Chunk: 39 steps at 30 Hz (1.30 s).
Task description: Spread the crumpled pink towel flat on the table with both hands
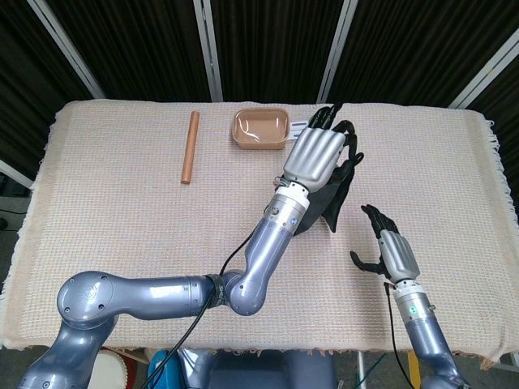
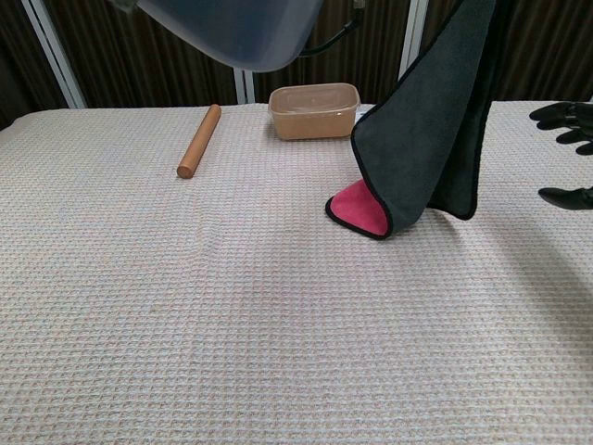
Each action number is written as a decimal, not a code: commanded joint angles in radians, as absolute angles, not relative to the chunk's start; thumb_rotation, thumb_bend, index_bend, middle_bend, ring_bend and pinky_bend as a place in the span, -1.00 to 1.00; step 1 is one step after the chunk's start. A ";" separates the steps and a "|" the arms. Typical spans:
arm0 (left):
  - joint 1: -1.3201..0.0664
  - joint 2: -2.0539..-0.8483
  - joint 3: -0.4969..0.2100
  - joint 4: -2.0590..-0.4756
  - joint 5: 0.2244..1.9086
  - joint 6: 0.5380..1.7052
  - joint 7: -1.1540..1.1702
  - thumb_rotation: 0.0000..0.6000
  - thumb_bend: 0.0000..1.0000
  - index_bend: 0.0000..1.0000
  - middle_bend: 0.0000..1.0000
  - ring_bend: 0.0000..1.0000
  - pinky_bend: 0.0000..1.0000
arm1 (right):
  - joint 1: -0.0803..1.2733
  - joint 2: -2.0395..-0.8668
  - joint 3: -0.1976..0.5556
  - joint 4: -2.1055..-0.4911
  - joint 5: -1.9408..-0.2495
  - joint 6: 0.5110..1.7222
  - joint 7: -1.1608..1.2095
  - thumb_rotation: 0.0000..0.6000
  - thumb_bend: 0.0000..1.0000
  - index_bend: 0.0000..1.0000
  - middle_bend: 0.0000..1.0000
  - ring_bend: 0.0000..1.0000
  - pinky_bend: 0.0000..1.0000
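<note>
The towel (image 2: pixel 431 139) hangs from above, its dark grey back facing the chest camera, with a pink corner (image 2: pixel 359 206) touching the table. In the head view my left hand (image 1: pixel 319 154) holds the towel (image 1: pixel 331 203) up over the middle right of the table, and only a dark strip shows beneath the hand. My right hand (image 1: pixel 392 251) hovers open to the right of the towel, apart from it. Its dark fingertips (image 2: pixel 561 114) show at the right edge of the chest view.
A wooden rolling pin (image 1: pixel 190 147) lies at the back left. A tan plastic tub (image 1: pixel 261 129) stands at the back centre (image 2: pixel 314 109). The woven cloth-covered table (image 1: pixel 105 243) ends at fringed edges left and right.
</note>
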<state>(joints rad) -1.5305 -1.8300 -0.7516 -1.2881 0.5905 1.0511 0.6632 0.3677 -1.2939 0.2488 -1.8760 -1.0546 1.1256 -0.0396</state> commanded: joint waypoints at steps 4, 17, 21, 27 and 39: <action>-1.537 -1.821 -0.733 -1.295 0.578 1.061 0.653 1.00 0.00 0.14 -0.45 -0.97 -0.86 | 0.409 -1.352 0.282 -1.817 -0.954 1.112 -0.061 1.00 -0.31 -1.00 -1.00 -1.00 -1.00; -1.559 -1.812 -0.714 -1.296 0.556 1.075 0.647 1.00 0.00 0.14 -0.45 -0.97 -0.85 | 0.463 -1.466 0.291 -1.730 -0.800 1.086 -0.100 1.00 -0.31 -0.58 -1.00 -1.00 -1.00; -1.556 -1.806 -0.707 -1.304 0.549 1.079 0.645 1.00 0.00 0.14 -0.45 -0.97 -0.85 | 0.482 -1.505 0.301 -1.692 -0.762 1.090 -0.119 1.00 -0.31 -0.45 -1.00 -1.00 -1.00; -1.552 -1.798 -0.694 -1.315 0.546 1.086 0.640 1.00 0.00 0.14 -0.45 -0.97 -0.85 | 0.517 -1.555 0.336 -1.649 -0.707 1.097 -0.140 1.00 -0.31 -0.44 -1.00 -1.00 -1.00; -1.545 -1.785 -0.671 -1.330 0.543 1.089 0.624 1.00 0.00 0.14 -0.45 -0.97 -0.85 | 0.586 -1.622 0.379 -1.597 -0.635 1.115 -0.210 1.00 -0.31 -0.12 -0.85 -1.00 -1.00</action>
<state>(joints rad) -1.5457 -1.7853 -0.6712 -1.3294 0.5421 1.0890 0.6245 0.5797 -1.6147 0.3733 -1.6054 -0.6428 1.1131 -0.2046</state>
